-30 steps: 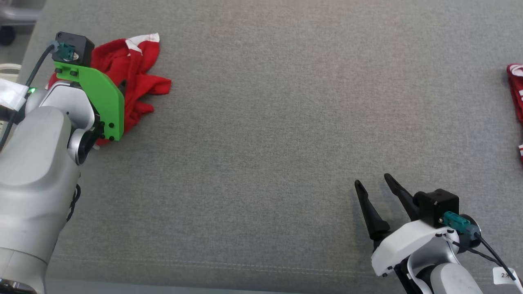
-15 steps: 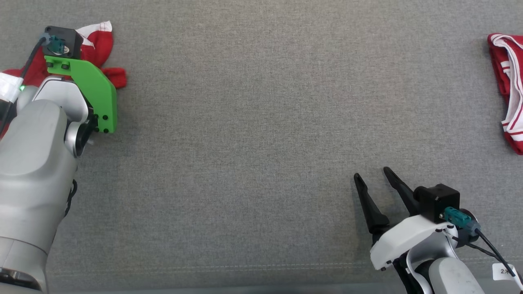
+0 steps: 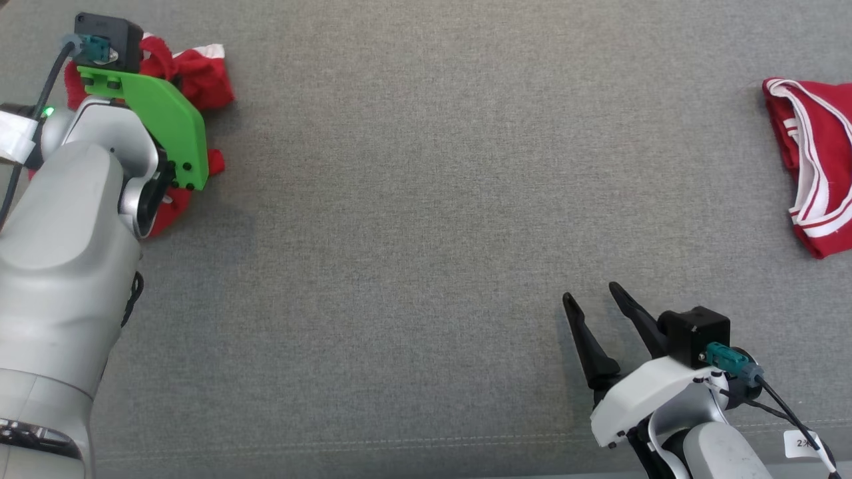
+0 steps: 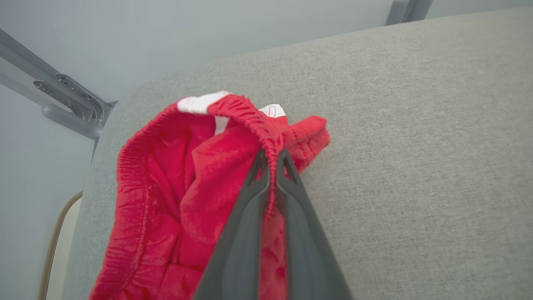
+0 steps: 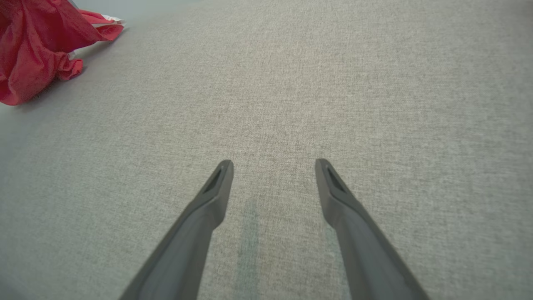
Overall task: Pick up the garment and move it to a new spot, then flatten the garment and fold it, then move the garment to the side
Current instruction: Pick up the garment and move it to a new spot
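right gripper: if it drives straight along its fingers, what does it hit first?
Only the grey surface, as far as the view shows: the open right gripper points over a bare stretch of it. The red garment lies well left of that line. Whether the tips would dig in or skim is unclear.

From the head camera, the left arm (image 3: pixel 66 253) and its green bracket (image 3: pixel 163 123) cover much of the red garment (image 3: pixel 200 76); the left gripper (image 4: pixel 271 158) lies hidden beneath them. A second red-and-white garment (image 3: pixel 815 179) is cut by the right edge. A white tag (image 3: pixel 802 442) at lower right is too small to read. The left wrist view loses the red garment's lower folds at its bottom edge.
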You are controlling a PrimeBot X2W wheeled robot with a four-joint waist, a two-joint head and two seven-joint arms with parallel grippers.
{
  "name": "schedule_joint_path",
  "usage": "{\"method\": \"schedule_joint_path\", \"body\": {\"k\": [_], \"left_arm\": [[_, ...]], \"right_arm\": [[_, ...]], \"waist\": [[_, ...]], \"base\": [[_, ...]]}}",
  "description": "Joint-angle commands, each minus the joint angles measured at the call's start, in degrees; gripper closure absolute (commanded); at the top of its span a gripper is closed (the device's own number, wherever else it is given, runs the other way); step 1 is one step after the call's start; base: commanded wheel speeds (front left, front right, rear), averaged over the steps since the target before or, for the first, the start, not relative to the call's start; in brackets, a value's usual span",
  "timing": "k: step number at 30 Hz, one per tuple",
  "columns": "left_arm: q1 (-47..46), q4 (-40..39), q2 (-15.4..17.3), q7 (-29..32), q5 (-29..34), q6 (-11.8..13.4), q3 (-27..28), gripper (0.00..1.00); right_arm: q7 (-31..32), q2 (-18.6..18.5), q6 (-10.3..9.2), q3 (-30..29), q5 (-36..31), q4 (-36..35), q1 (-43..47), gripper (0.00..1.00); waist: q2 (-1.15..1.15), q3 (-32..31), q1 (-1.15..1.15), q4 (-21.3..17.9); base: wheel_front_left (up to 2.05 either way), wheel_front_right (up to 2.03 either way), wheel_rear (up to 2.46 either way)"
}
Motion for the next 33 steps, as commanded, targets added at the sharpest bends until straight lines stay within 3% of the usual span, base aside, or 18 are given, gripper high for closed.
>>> {"method": "schedule_joint_path", "body": {"k": [1, 13, 21, 32, 33], "left_arm": [[-1.2, -0.5, -0.5, -0.7, -0.4, -0.4, 0.1, 1.00], [-2.7, -9.6, -7.0, -6.4, -0.4, -2.4, -2.5, 1.00], [6.6, -16.7, -11.0, -11.9, 2.7, 0.6, -7.8, 1.00], [22.9, -17.0, -14.1, -13.7, 0.2, 3.3, -12.4, 1.00], [24.2, -16.8, -14.2, -13.4, 0.1, 3.4, -12.9, 0.91]], "right_arm": [[-0.3, -0.1, -0.02, 0.2, 0.6, 0.4, -0.6, 0.00], [-2.1, -0.1, -0.02, 1.0, 2.2, 3.5, 0.6, 0.00], [-3.7, -0.1, -0.02, 1.2, 3.7, 5.5, 1.0, 0.00], [-4.4, -0.1, -0.02, 0.4, 3.7, 7.2, 0.6, 0.00], [-4.4, -0.1, -0.02, 0.4, 3.9, 7.4, 0.6, 0.00]], "waist": [[0.00, -1.8, 0.00, -1.0], [0.00, -7.5, 0.00, -6.3], [0.00, -8.9, 0.00, -10.0], [0.00, -10.7, 0.00, -9.0], [0.00, -11.0, 0.00, -8.8]], "base": [[0.00, 0.00, 0.00], [0.00, 0.00, 0.00], [0.00, 0.00, 0.00], [0.00, 0.00, 0.00], [0.00, 0.00, 0.00]]}}
